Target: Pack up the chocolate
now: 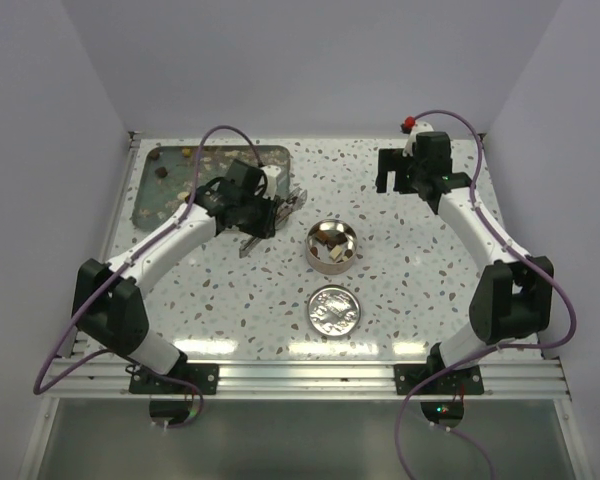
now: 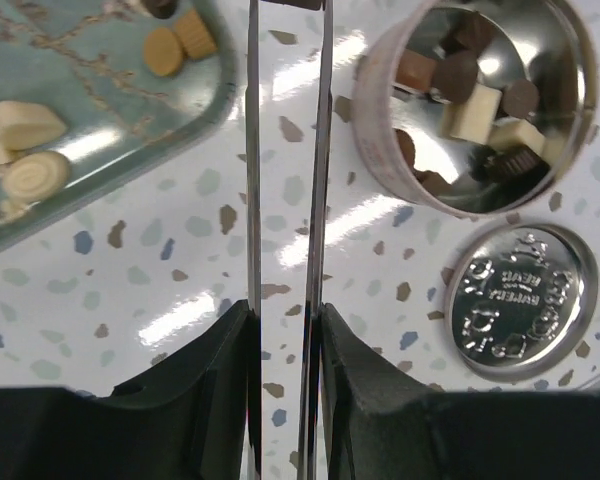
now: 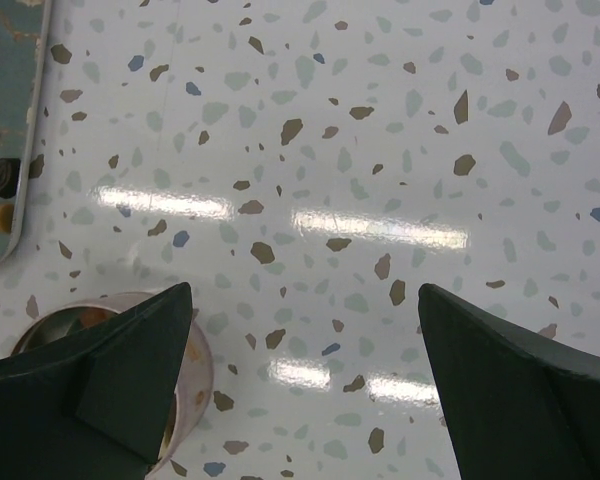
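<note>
My left gripper [image 1: 265,212] [image 2: 285,312] is shut on a pair of thin metal tongs [image 2: 253,150]. Their blades stay a little apart and reach over the table between the tray and the tin. A dark bit shows between the blade tips at the frame's top edge; I cannot tell what it is. The round metal tin [image 1: 331,247] [image 2: 380,130] stands open and holds several dark and cream chocolates [image 2: 475,110]. More chocolates [image 2: 25,125] lie on the teal tray [image 1: 215,158] [image 2: 100,90]. My right gripper [image 1: 393,178] [image 3: 305,290] is open and empty at the far right.
The tin's embossed lid [image 1: 334,310] [image 2: 525,300] lies flat on the table just in front of the tin. In the right wrist view the tin's rim [image 3: 202,380] shows behind my left finger and the tray's edge [image 3: 20,200] at the far left.
</note>
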`<state>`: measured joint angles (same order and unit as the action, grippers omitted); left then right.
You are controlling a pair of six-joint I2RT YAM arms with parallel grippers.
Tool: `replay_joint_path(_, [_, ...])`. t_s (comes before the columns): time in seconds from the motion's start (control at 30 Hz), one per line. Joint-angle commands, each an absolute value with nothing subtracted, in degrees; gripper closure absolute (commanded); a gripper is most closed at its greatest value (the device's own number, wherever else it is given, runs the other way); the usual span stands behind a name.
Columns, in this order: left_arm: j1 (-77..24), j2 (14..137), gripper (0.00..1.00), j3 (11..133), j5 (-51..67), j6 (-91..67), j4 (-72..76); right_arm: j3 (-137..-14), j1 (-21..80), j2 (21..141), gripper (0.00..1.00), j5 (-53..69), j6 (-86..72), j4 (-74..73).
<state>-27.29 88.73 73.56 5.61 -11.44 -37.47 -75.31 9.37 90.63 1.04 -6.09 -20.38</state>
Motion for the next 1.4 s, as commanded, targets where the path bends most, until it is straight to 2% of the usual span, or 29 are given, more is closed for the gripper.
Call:
replay_joint_path(0.0, [-31.2,85.6,0.7,73.4,5.6,-13.6,-35.6,-75.1,9.4,87.4,0.02,1.7,-6.9,-20.8])
replay_joint_path(0.5, [-43.8,85.4,0.69,73.6,2.3,-17.4,-39.8,-72.7,9.3,84.6,0.02,1.1,-6.6,-21.4])
replay_joint_path(0.73, [-46.8,86.0,0.59,73.0,1.6,-18.5,-40.2,-72.5,9.4,84.5,0.02,1.0,-6.5,-21.4])
replay_joint_path(0.9, [-47.2,86.0,0.55,73.5,1.1,-18.9,-40.3,-72.2,9.4,84.4,0.02,1.2,-6.6,-21.0])
replay_joint_path(1.1, [-47.2,85.4,0.58,75.0,0.2,-19.4,-40.9,-71.7,9.4,84.4,0.01,1.2,-6.7,-20.8])
replay_joint_path(1.2, [-47.1,85.2,0.58,77.9,-4.8,-18.7,-43.4,-71.5,9.4,84.3,0.02,1.1,-6.6,-20.9])
replay_joint_path(1.37, [-40.1,83.3,0.58,79.0,-4.8,-17.2,-44.9,-72.0,9.4,84.6,0.02,1.3,-6.6,-20.9])
